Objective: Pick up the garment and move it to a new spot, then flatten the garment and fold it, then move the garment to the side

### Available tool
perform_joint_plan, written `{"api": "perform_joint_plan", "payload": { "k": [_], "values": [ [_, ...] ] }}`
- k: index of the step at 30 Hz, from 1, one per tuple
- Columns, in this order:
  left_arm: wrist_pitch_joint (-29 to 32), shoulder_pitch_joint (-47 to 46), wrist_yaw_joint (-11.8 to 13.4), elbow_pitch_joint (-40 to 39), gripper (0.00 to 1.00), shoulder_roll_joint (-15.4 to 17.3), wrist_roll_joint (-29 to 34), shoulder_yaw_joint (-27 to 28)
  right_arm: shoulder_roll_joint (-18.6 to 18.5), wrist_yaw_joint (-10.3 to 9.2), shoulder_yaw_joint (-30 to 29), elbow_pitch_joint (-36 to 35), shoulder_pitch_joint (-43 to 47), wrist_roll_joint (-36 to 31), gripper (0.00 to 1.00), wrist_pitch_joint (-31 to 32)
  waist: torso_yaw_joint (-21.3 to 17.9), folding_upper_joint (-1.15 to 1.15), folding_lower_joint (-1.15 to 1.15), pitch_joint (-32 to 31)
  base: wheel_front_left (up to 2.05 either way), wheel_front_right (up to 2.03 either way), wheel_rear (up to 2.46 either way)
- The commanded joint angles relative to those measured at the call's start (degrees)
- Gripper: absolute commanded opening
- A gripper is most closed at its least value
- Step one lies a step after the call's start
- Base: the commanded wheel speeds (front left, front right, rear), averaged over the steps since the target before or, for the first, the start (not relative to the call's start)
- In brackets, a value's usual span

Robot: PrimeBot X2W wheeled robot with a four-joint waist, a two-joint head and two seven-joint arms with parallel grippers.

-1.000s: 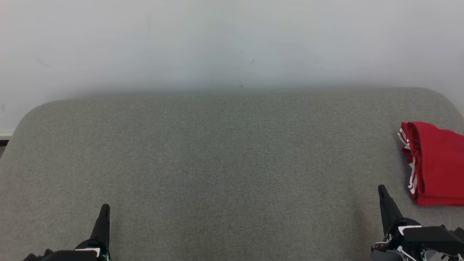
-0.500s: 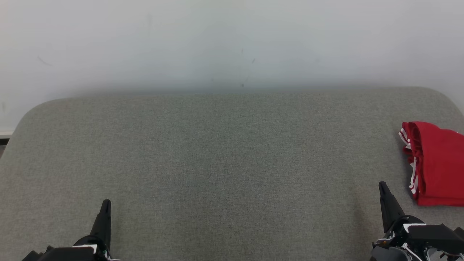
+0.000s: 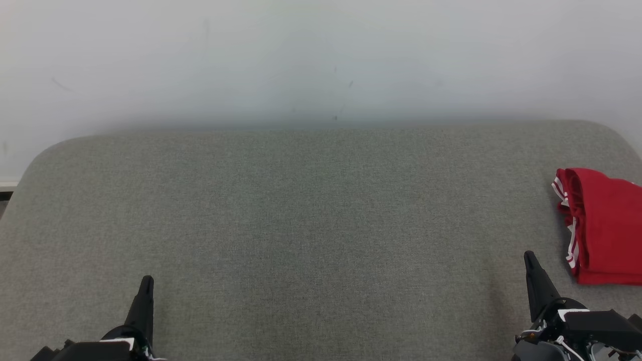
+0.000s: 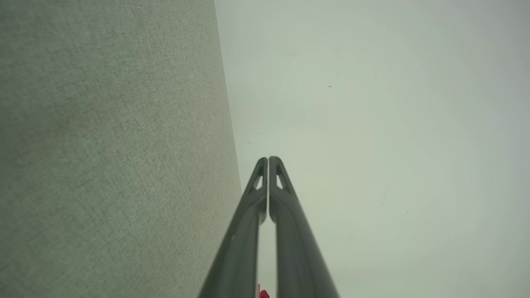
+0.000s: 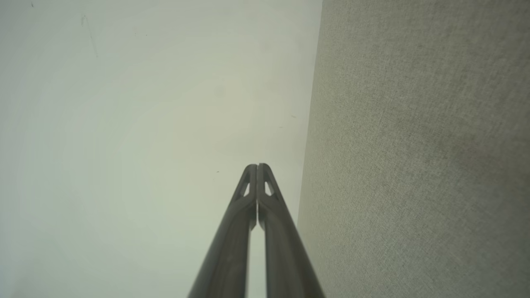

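The garment (image 3: 604, 225) is red with white stripes along one edge. It lies folded at the far right of the grey padded surface (image 3: 321, 215), partly cut off by the head view's right edge. My right gripper (image 3: 528, 256) points up at the lower right, shut and holding nothing, a short way left of and nearer than the garment. At the lower left my left gripper (image 3: 146, 279) is shut too, far from the cloth. The left wrist view has the tips (image 4: 268, 159) pressed together, with a red speck (image 4: 262, 294) low between the fingers. In the right wrist view my right gripper (image 5: 256, 166) is likewise pressed together.
A pale wall (image 3: 321, 60) rises behind the surface's rounded far edge. The grey fabric spreads wide between the two grippers. Both wrist views look along the fingers at the wall, with the fabric (image 4: 112, 145) to one side.
The left gripper has risen slightly in the head view and the right one has shifted a touch; both have been still for the last half second. The garment has not moved.
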Motion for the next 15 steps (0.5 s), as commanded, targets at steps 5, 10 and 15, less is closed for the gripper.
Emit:
{"api": "perform_joint_plan", "payload": {
  "k": [5,10,15],
  "values": [
    [0.0,-0.5,-0.2,-0.2,0.0,0.2,-0.3,0.1,0.1,0.04,-0.1,-0.1,-0.3,0.1,0.0,0.2,0.0,0.0,0.0,0.0,0.0,0.0,0.0],
    [0.0,-0.5,-0.2,-0.2,0.0,0.2,-0.3,0.0,0.1,0.04,-0.1,-0.1,-0.3,0.1,0.0,0.2,0.0,0.0,0.0,0.0,0.0,0.0,0.0],
    [0.0,-0.5,-0.2,-0.2,0.0,0.2,-0.3,0.0,0.1,0.04,-0.1,-0.1,-0.3,0.1,0.0,0.2,0.0,0.0,0.0,0.0,0.0,0.0,0.0]
  ]
}}
